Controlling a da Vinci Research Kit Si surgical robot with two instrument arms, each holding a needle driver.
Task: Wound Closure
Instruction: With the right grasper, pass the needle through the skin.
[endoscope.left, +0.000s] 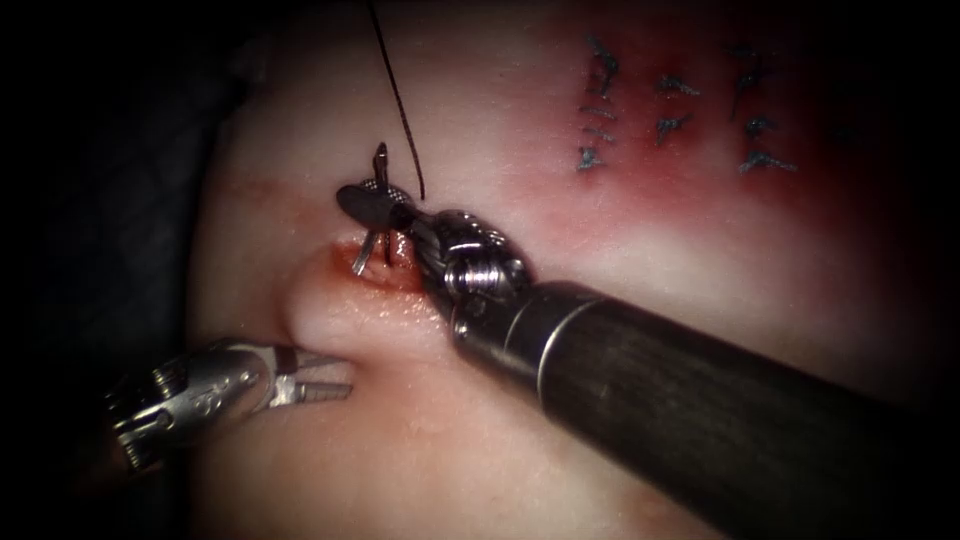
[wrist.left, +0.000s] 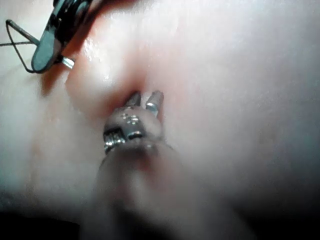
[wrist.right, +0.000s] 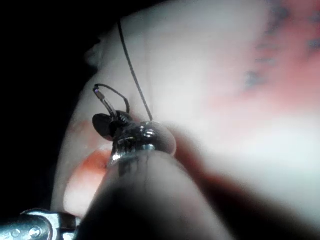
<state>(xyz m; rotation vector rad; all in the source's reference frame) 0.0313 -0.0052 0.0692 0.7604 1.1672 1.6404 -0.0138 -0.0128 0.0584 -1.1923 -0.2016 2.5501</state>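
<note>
Left pincer (endoscope.left: 325, 385): low at the left of the endoscope frame, your jaws are parted a little with a fold of the tissue (endoscope.left: 330, 320) between them, and from the wrist camera the tips (wrist.left: 147, 100) press into the pale flesh, so you are grasping tissue below the cut.

Cut (endoscope.left: 375, 265): a short reddish opening left of centre, wet with red fluid (endoscope.left: 400, 275), just above the fold you have raised.

Needle (endoscope.left: 372, 215): it stands nearly upright at the cut, its upper end above the right jaws and its lower end dipping to the wound edge; whether the tip is in the tissue I cannot tell.

Right pincer (endoscope.left: 375, 205): coming in from the lower right, your jaws are clenched on the needle about mid-curve, directly over the cut.

Thread (endoscope.left: 395, 95): a dark strand running from the top edge down to just right of the needle.

Old stitches (endoscope.left: 680, 110): rows of bluish marks on the reddened patch at upper right, well apart from both tools.
</note>
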